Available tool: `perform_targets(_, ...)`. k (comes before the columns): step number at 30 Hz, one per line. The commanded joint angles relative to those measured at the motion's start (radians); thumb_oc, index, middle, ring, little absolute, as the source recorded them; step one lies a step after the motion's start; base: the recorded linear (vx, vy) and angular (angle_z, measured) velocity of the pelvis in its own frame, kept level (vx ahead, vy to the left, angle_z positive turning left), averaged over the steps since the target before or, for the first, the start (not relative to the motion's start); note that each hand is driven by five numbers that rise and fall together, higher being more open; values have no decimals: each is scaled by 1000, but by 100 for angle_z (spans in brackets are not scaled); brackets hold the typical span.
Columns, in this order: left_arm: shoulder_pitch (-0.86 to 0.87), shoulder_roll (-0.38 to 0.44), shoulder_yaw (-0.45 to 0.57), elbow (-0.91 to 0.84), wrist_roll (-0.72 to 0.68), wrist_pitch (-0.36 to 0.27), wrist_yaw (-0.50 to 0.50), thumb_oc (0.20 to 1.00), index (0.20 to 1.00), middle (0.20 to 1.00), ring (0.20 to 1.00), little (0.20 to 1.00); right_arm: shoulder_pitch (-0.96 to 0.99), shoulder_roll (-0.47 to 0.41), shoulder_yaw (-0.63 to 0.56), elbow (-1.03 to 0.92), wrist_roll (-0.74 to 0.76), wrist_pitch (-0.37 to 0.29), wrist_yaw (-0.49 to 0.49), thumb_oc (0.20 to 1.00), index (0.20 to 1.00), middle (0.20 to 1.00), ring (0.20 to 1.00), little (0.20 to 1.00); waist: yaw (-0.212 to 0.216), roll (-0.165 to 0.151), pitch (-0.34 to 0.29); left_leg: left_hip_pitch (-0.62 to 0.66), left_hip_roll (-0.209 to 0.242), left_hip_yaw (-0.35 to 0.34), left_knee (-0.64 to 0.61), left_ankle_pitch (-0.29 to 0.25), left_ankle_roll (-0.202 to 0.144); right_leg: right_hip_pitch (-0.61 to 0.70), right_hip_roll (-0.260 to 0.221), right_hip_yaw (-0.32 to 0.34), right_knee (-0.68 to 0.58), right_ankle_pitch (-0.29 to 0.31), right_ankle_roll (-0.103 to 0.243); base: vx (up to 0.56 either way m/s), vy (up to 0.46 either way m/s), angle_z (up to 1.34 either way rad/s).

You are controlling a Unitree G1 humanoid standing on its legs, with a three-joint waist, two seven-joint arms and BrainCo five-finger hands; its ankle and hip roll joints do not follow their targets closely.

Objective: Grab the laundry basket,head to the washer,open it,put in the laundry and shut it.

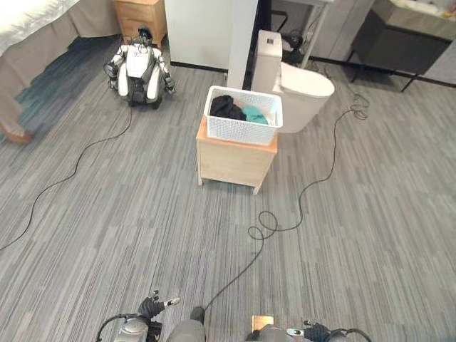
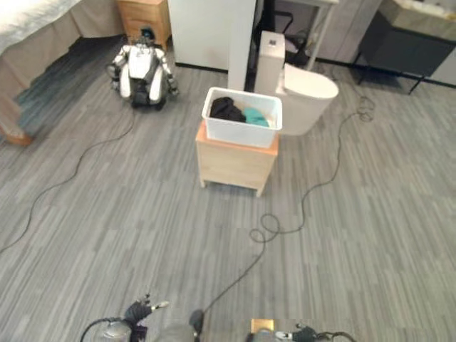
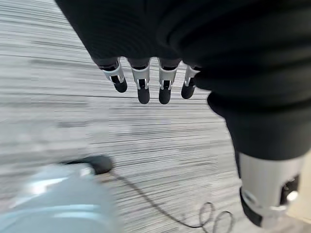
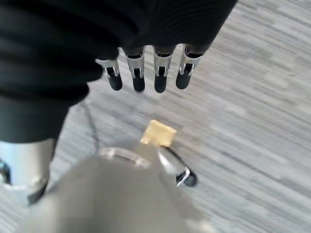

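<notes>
Laundry basket [image 1: 244, 115] sits on small wooden table [image 1: 234, 161] well ahead, raised for easy grabbing. My left hand [image 3: 146, 82] and right hand [image 4: 146, 73] hang relaxed, holding nothing.

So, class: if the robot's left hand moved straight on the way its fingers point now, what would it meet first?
Probably just the grey floor. The left hand hangs open, fingers pointing down at bare carpet; the laundry basket stands far ahead.

basket [image 2: 242, 117] on wooden stand [image 2: 236, 162] (dark, teal clothes inside) | hands low, well apart
</notes>
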Motion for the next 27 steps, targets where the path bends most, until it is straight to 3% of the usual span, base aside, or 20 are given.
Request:
perform_targets(1,2,32,21,-4,-5,-19,3,1000,1000,1000,1000,1000,2,16,21,5,-9,6,15,1000,1000,1000,1000,1000,5,7,46,-84,-4,-54,77,-11,-4,113,34,-15,-234,203,16,361,49,-20)
perform_targets(4,3,24,23,9,13,-19,0,1000,1000,1000,1000,1000,5,15,24,32,-23,15,16,1000,1000,1000,1000,1000,-18,8,51,-3,-16,-77,35,-50,-18,69,37,-38,-451,186,12,384,-37,-4)
perform_targets(5,4,19,24,14,17,-20,-1,1000,1000,1000,1000,1000,9,14,20,37,-26,17,16,1000,1000,1000,1000,1000,-28,8,52,25,-20,-89,25,-63,-25,60,35,-24,-523,202,19,592,-137,24)
perform_targets(7,-11,6,20,32,43,-26,0,1000,1000,1000,1000,1000,21,9,-11,57,-31,24,16,1000,1000,1000,1000,1000,-63,5,55,98,-27,-132,15,-115,-44,3,3,51,-700,290,60,556,-141,46)
perform_targets(11,-11,-6,13,45,63,-29,-5,1000,1000,1000,1000,1000,43,-4,-36,72,-40,28,22,1000,1000,1000,1000,1000,-88,20,50,180,-12,-161,0,-160,-55,-15,-4,82,-762,328,80,394,-98,55)
perform_targets(15,4,-19,18,61,79,-30,-5,1000,1000,1000,1000,1000,77,-24,-57,68,-32,17,20,1000,1000,1000,1000,1000,-120,6,15,298,23,-189,-22,-214,-79,5,16,87,-697,342,71,528,-228,36)
perform_targets(16,10,-23,29,64,68,-31,-2,1000,1000,1000,1000,1000,88,-31,-70,74,-20,13,17,1000,1000,1000,1000,1000,-131,13,-3,311,76,-194,20,-169,-106,7,60,87,-654,317,49,470,-254,47)
perform_targets(17,11,-23,29,63,68,-31,-2,1000,1000,1000,1000,1000,88,-32,-69,74,-20,13,17,1000,1000,1000,1000,1000,-131,15,-3,311,78,-193,20,-170,-107,7,61,87,-653,316,48,432,-285,34)
perform_targets(19,14,-26,46,59,33,-34,-1,1000,1000,1000,1000,1000,76,-42,-91,73,24,0,3,1000,1000,1000,1000,1000,-122,17,-9,233,115,-180,186,-21,-140,50,110,73,-645,280,11,283,-317,-16)
perform_targets(20,13,-21,47,38,5,-37,-1,1000,1000,1000,1000,1000,58,-57,-103,53,68,-16,-23,1000,1000,1000,1000,1000,-116,-2,6,106,152,-144,433,105,-150,106,139,69,-664,241,-38,213,-315,-25)
perform_targets(21,12,-21,48,38,5,-36,-1,1000,1000,1000,1000,1000,57,-57,-103,53,68,-16,-23,1000,1000,1000,1000,1000,-119,-6,4,102,147,-146,431,109,-149,103,134,67,-664,242,-38,277,-412,-11)
perform_targets(22,12,-14,48,0,-18,-44,5,1000,1000,1000,1000,1000,37,-78,-117,22,111,-34,-51,1000,1000,1000,1000,1000,-105,-27,22,23,175,-100,558,148,-129,153,160,73,-678,207,-76,225,-302,-8)
perform_targets(23,8,-13,42,-19,-28,-51,8,1000,1000,1000,1000,1000,23,-90,-121,6,131,-42,-64,1000,1000,1000,1000,1000,-93,-40,36,-40,182,-77,580,144,-122,176,159,74,-684,190,-85,228,-296,-4)
perform_targets(25,8,-13,35,-39,-33,-55,8,1000,1000,1000,1000,1000,17,-97,-126,-8,142,-47,-70,1000,1000,1000,1000,1000,-84,-42,43,-84,187,-62,585,126,-115,196,165,74,-687,177,-89,152,-99,-10)
perform_targets(27,12,-11,21,-81,-42,-63,8,1000,1000,1000,1000,1000,2,-119,-139,-49,176,-67,-81,1000,1000,1000,1000,1000,-62,-40,58,-164,164,-41,513,71,-109,239,178,85,-705,154,-86,271,-46,-21)
